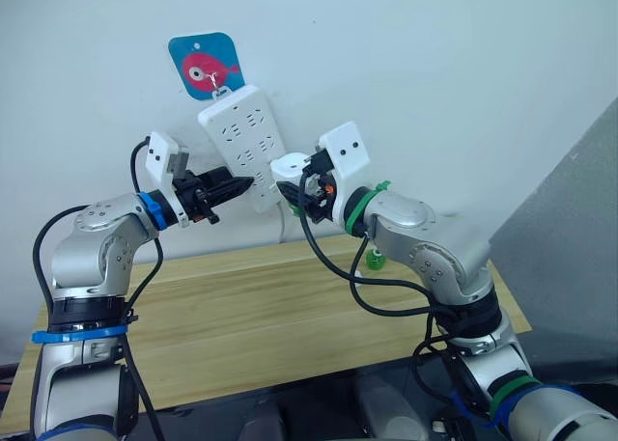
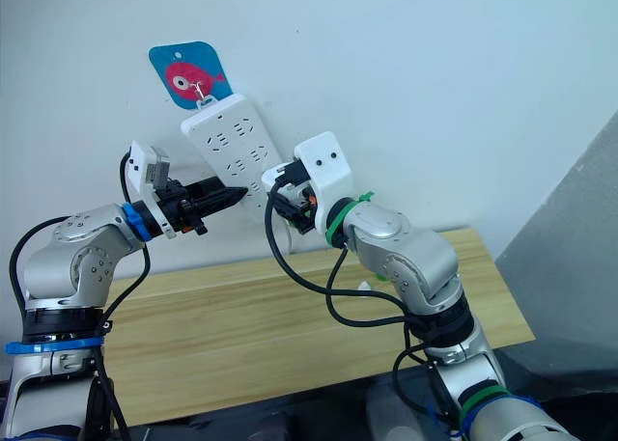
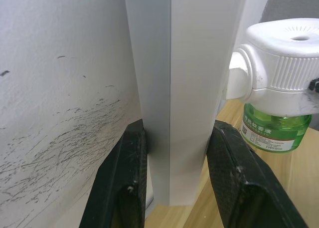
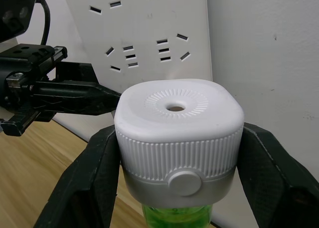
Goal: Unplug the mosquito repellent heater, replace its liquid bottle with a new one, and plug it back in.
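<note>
- The long white plastic power strip (image 1: 246,147) is clamped by the left gripper (image 3: 174,183)
- The small white rounded heater (image 4: 179,133) is gripped by the right gripper (image 4: 177,188); the strip could be dragged off the wall if pulled crookedly

Even, soft indoor light fills the scene, bright without harsh glare. The pale wall (image 1: 463,65) reads slightly bluish and shows only faint shadows beside the power strip (image 1: 246,142). The wooden worktop (image 1: 241,316) is evenly lit. In the left wrist view the near black fingers (image 3: 124,188) are soft, while the heater (image 3: 289,63) is crisp. Scuffs on the wall stay sharp.
</note>
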### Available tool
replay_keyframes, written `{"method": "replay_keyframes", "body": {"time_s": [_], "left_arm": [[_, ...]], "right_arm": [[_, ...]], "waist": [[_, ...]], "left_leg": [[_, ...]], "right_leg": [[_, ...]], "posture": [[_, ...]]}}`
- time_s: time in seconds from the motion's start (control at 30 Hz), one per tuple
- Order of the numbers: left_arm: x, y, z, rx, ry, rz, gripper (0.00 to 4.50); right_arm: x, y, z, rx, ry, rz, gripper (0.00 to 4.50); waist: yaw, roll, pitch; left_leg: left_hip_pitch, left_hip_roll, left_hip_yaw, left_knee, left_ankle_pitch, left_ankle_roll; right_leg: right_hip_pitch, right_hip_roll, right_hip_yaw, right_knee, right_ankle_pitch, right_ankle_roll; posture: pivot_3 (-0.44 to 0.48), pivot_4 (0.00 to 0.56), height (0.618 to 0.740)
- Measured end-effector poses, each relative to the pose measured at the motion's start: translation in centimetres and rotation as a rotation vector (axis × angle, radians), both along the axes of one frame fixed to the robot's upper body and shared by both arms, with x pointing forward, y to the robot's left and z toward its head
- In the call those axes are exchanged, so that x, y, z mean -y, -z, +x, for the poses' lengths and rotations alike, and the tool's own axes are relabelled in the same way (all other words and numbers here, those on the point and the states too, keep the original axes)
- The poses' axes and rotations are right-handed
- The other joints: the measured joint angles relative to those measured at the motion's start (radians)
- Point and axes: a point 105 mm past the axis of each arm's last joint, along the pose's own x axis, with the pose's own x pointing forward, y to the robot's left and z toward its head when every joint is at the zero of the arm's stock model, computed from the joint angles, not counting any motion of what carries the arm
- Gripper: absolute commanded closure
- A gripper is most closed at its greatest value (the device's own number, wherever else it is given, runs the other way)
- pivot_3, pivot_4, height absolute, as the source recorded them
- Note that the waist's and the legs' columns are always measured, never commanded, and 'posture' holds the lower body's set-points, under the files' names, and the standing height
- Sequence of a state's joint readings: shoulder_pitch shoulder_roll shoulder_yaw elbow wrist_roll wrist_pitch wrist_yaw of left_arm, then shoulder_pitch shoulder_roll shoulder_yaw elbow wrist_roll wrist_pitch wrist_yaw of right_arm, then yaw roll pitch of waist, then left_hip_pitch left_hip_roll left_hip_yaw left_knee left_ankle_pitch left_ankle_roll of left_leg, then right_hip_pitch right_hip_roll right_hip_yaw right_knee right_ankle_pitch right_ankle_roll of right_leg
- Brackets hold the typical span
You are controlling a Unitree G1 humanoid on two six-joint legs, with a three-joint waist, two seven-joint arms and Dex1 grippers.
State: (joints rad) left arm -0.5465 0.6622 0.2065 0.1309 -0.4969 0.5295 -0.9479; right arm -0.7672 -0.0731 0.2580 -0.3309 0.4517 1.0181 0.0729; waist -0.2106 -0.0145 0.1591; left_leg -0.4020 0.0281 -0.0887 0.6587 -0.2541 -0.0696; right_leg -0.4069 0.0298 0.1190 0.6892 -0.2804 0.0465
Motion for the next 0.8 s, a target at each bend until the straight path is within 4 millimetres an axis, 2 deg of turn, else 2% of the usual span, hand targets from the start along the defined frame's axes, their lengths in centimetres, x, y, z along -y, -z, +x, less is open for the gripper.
{"method": "replay_keyframes", "body": {"time_s": [0.8], "left_arm": [[0.20,0.06,0.02,-0.004,-0.004,-0.020,3.17]], "right_arm": [[0.26,0.67,0.15,0.015,0.044,-0.001,1.57]], "waist": [[0.000,0.000,0.000]], "left_leg": [[0.000,0.000,-0.001,0.000,0.000,0.000]], "right_leg": [[0.000,0.000,-0.001,-0.001,0.000,0.001]], "posture": [[-0.232,0.135,0.736]]}}
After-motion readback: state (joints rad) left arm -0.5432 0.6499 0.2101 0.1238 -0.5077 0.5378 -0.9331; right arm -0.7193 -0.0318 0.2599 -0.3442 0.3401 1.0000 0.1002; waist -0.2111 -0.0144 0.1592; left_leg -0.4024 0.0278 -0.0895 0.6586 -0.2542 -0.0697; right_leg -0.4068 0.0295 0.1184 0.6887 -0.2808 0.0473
